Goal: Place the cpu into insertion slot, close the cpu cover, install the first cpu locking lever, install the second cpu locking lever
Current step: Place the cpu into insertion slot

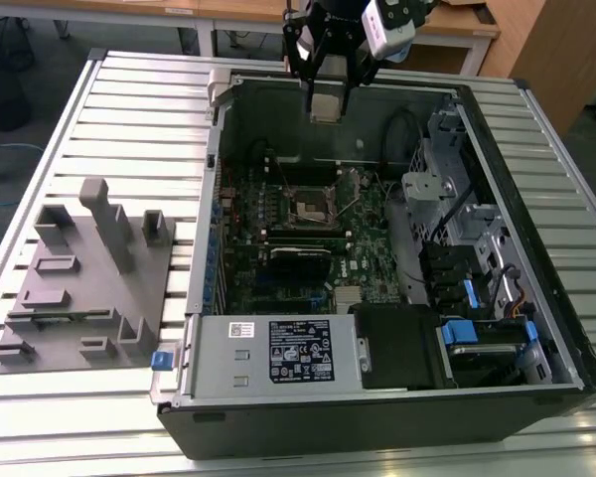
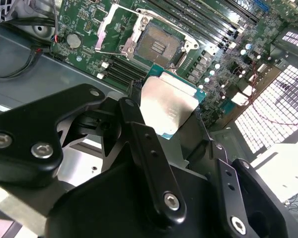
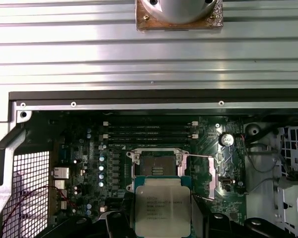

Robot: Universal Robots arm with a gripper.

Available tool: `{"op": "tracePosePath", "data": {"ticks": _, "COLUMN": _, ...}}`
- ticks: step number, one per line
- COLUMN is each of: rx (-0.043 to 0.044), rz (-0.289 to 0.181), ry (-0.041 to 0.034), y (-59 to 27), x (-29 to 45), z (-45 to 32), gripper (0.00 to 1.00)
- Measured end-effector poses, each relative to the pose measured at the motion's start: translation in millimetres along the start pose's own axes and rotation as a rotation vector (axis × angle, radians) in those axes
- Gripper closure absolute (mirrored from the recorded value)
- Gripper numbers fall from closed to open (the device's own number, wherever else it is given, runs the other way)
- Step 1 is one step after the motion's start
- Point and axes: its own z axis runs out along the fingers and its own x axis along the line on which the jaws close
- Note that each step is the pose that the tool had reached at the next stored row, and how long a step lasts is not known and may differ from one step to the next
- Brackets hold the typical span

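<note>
Second wrist view shows you the gripper (image 2: 165, 113) clenched on the cpu (image 2: 170, 105), high over the board and well apart from the open insertion slot (image 2: 159, 47). You are at the first step; I judge it calls for squaring the chip over the slot.

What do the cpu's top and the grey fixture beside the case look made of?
The cpu has a top that looks like dull silver metal with a soft sheen; its green edge is probably circuit board. The grey fixture is matte, uniform grey with no glints, so it is likely plastic.
</note>
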Motion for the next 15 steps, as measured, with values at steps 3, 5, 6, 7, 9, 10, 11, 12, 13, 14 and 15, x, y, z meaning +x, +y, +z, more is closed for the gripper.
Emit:
{"op": "tracePosePath", "data": {"ticks": 3, "rx": 0.0002, "rz": 0.000, "ry": 0.0003, "y": -0.1, "x": -0.1, "z": 1.4, "gripper": 0.46}}
{"op": "tracePosePath", "data": {"ticks": 5, "rx": 0.0001, "rz": 0.000, "ry": 0.0003, "y": -0.2, "x": -0.1, "z": 2.4, "gripper": 0.46}}
{"op": "tracePosePath", "data": {"ticks": 6, "rx": 0.0001, "rz": 0.000, "ry": 0.0003, "y": -0.3, "x": -0.1, "z": 3.2, "gripper": 0.46}}
{"op": "tracePosePath", "data": {"ticks": 7, "rx": 0.0001, "rz": 0.000, "ry": 0.0003, "y": -0.3, "x": -0.1, "z": 3.3, "gripper": 0.46}}
{"op": "tracePosePath", "data": {"ticks": 9, "rx": 0.0001, "rz": 0.000, "ry": 0.0003, "y": -0.3, "x": -0.1, "z": 3.2, "gripper": 0.46}}
{"op": "tracePosePath", "data": {"ticks": 10, "rx": 0.0001, "rz": 0.000, "ry": 0.0003, "y": -0.3, "x": -0.1, "z": 3.3, "gripper": 0.46}}
{"op": "tracePosePath", "data": {"ticks": 11, "rx": 0.0001, "rz": 0.000, "ry": 0.0003, "y": -0.3, "x": -0.1, "z": 3.6, "gripper": 0.46}}
{"op": "tracePosePath", "data": {"ticks": 12, "rx": 0.0001, "rz": 0.000, "ry": 0.0002, "y": -0.3, "x": -0.1, "z": 3.9, "gripper": 0.46}}
{"op": "tracePosePath", "data": {"ticks": 13, "rx": 0.0001, "rz": 0.000, "ry": 0.0002, "y": -0.3, "x": -0.1, "z": 3.9, "gripper": 0.46}}
{"op": "tracePosePath", "data": {"ticks": 14, "rx": 0.0001, "rz": 0.000, "ry": 0.0003, "y": -0.3, "x": -0.1, "z": 3.9, "gripper": 0.46}}
{"op": "tracePosePath", "data": {"ticks": 15, "rx": 0.0001, "rz": 0.000, "ry": 0.0003, "y": -0.3, "x": -0.1, "z": 3.9, "gripper": 0.46}}
